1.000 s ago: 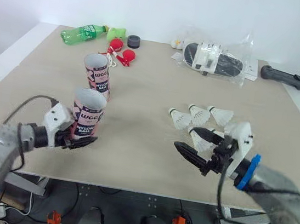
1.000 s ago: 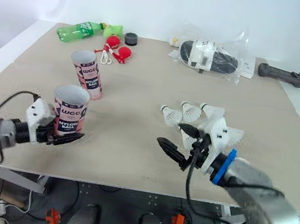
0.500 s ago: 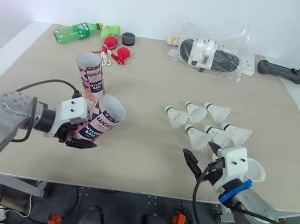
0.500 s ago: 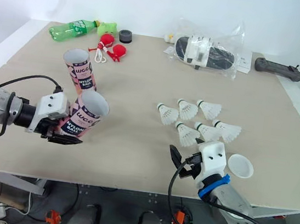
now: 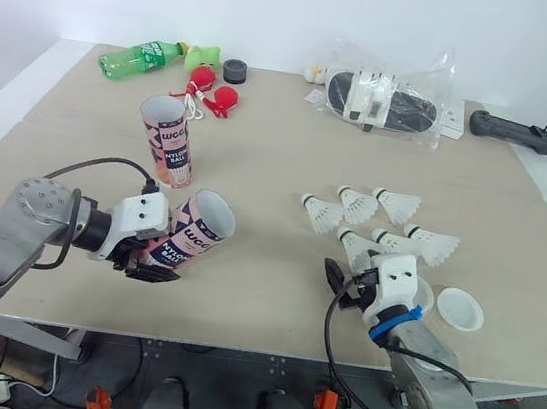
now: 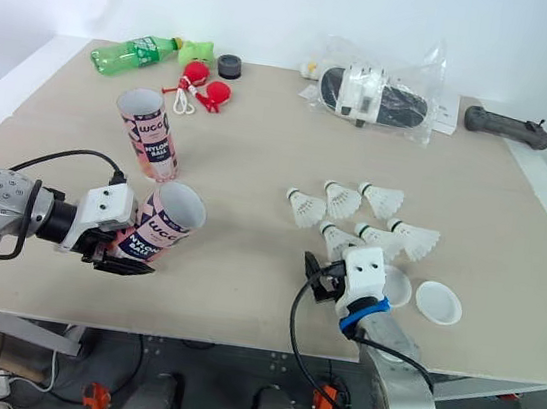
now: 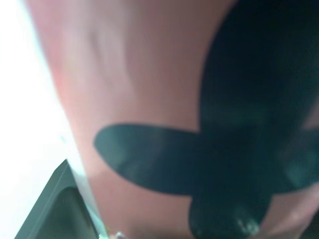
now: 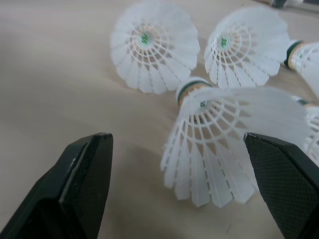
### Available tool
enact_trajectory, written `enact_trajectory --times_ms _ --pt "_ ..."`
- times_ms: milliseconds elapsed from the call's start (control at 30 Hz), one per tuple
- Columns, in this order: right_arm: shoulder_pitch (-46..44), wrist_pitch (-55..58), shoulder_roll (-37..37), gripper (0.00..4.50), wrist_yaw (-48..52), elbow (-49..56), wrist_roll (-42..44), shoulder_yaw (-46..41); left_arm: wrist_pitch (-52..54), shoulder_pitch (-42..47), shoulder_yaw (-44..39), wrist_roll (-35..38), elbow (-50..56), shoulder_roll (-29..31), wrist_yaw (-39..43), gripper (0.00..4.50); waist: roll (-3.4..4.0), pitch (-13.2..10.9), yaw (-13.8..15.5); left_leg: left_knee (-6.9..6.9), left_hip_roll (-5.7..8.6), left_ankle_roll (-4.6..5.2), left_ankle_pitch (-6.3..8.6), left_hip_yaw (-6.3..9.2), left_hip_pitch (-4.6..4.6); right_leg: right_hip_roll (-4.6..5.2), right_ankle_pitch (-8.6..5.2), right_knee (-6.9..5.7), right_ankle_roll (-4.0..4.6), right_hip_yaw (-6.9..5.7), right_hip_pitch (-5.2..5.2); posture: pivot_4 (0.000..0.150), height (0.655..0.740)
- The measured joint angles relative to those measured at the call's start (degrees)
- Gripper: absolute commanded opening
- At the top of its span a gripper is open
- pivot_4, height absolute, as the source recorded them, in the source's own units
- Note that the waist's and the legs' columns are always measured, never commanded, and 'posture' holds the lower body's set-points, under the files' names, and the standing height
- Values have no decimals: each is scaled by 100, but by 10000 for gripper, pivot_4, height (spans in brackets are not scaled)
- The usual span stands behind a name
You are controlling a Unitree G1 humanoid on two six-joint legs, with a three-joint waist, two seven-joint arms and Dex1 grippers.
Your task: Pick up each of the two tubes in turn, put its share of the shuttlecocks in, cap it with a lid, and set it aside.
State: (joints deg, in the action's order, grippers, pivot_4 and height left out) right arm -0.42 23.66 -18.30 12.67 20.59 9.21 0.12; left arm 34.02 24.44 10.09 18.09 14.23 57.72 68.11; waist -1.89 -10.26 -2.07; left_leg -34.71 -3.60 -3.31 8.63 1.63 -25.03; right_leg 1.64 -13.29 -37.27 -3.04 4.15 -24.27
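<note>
One pink tube [image 5: 169,140] stands upright at the left of the table. My left gripper [image 5: 146,250] is shut on the second pink tube [image 5: 197,233], which is tilted with its open mouth toward the right; its pink and black print shows close up [image 7: 139,89] in the left wrist view. Several white shuttlecocks [image 5: 377,223] lie at the middle right. My right gripper [image 5: 340,278] is open, low over the table, with the nearest shuttlecock [image 8: 224,144] just ahead between its fingers [image 8: 79,184]. Two white lids [image 5: 459,309] lie beside that arm.
At the back stand a green bottle [image 5: 142,54], red toys [image 5: 215,96], a black disc [image 5: 235,68], a plastic bag holding a black object [image 5: 383,103] and a black controller [image 5: 513,132]. The table's front edge is just below both arms.
The left gripper has tipped the held tube further over, mouth to the right. The right gripper has moved forward up to the nearest shuttlecock. The camera shifted early on.
</note>
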Motion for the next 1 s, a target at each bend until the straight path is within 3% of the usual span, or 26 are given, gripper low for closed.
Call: enact_trajectory --times_ms 333,733,833,933,967,1000 --pt "-600 -362 328 45000 61 -829 -149 15 8 0 -6 107 0 -48 -14 34477 0 0 -19 -8 -1 3 -2 0 3 -4 6 -11 -1 4 0 1500 7400" --pt "-772 -362 465 45000 89 -962 -175 94 22 0 -6 116 25 -144 -54 34477 0 0 -51 -11 -2 3 -2 3 3 -8 8 -19 -5 6 0 1500 7400" --pt "-772 -362 465 36958 90 -963 -174 92 40 1 -6 124 69 -213 -84 34082 0 0 -51 -15 -2 3 -2 3 3 -8 8 -22 -4 7 0 1500 7400" --pt "-772 -363 464 23357 86 -966 -173 87 88 0 -6 151 87 -224 -135 34082 0 0 -52 -16 -2 3 -2 4 4 -9 8 -25 -4 7 0 1500 7400" --pt "-772 -363 464 16699 85 -966 -173 87 90 1 -6 161 93 -227 -137 34082 0 0 -52 -17 -2 3 -2 4 4 -9 8 -26 -4 7 0 1500 7400" --pt "-772 -363 464 14362 83 -966 -173 86 91 1 -6 166 97 -231 -138 34082 0 0 -52 -17 -2 3 -2 4 5 -9 8 -27 -4 7 0 1500 7400"
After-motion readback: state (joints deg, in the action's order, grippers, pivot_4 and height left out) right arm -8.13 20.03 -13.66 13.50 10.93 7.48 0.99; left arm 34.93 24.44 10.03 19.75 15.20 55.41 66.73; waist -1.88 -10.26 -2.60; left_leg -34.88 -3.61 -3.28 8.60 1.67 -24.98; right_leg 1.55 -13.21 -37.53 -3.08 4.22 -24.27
